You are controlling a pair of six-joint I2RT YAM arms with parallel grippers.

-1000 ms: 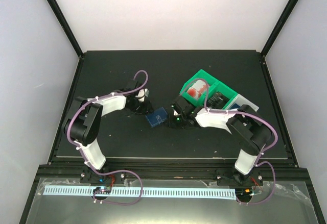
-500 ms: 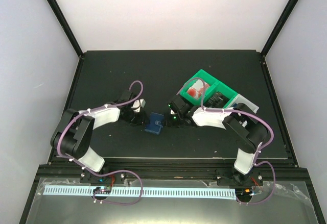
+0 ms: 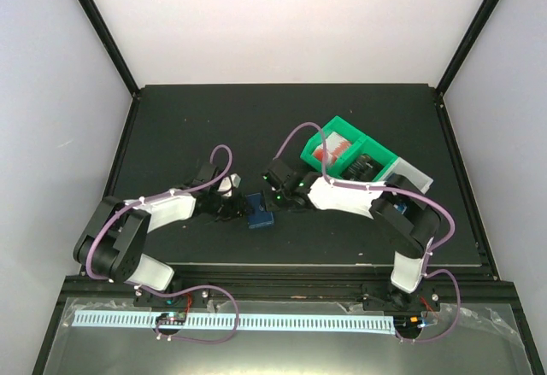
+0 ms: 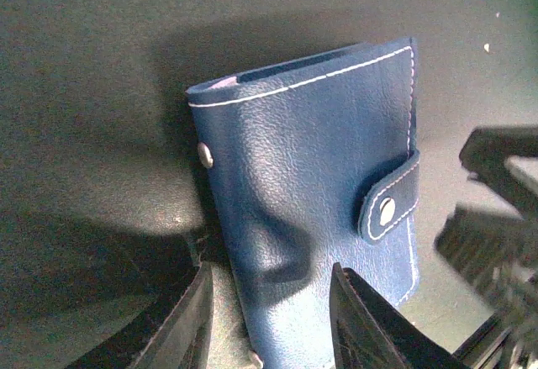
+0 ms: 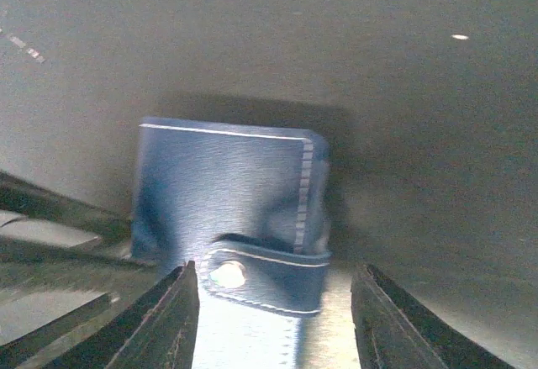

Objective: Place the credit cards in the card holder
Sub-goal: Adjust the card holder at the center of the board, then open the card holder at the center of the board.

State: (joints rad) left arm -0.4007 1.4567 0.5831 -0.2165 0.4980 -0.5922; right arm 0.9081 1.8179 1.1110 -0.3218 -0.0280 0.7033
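My left claw is low over the table with its jaws spread, and the near end of the card holder lies in the gap between them. One jaw lines up with the holder's long edge. The other sits over the leather itself, so the jaws do not span its width — whether either one touches it I cannot tell. My right claw faces the same holder from the opposite side, jaws spread wide and nothing pinched. The end with the snap tab lies just between and beyond their tips.

The holder is dark blue with white stitching and is folded shut, the tab lying over its edge with the metal snap showing. It lies flat on the black table, in the front middle, right between my two claws — each wrist view catches the other claw's dark jaws at its edge. At the holder's far end, seen from my left wrist, a narrow slot shows a pale rim; what is in it I cannot make out.

Behind my right arm, apart from the holder, stands a green bin with something red in one compartment and a white part at its right end.
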